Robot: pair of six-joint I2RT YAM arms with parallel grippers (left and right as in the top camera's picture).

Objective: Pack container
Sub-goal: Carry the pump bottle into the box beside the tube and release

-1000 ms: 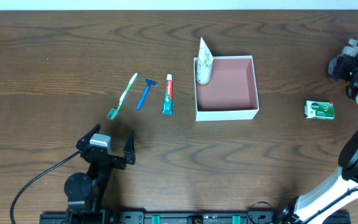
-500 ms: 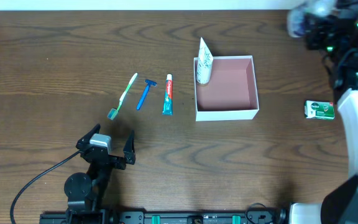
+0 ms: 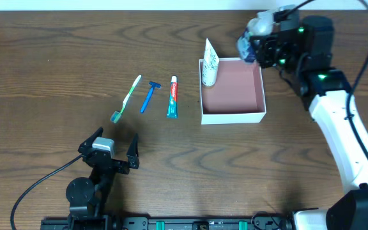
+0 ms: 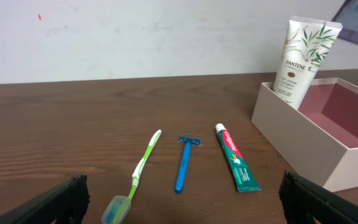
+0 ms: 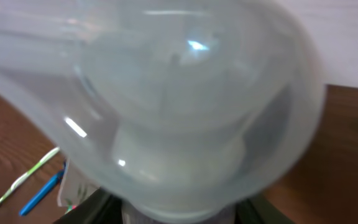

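A: What does the container look like on your feed?

B: Square, shallow, no lid. White walls, dusty-pink inside. From my overhead it sits on the table, right of the middle, toward the far side.

A: What's in it?

B: One white Pantene tube with a green leaf print. It stands upright on its cap in the far left corner, against the walls. The rest of the pink floor is bare.

A: And outside it?

B: Three items in a row to its left. The toothpaste is nearest the box, then a blue razor, then a green-and-white toothbrush. All lie flat and apart from one another.

A: Claws?

B: My left claw is down at the near left with its fingers spread wide and nothing between them, well short of the row. My right claw is up over the box's far right corner, gripping a clear rounded thing. It fills my right wrist view and is blurred, so I can't tell what it is.
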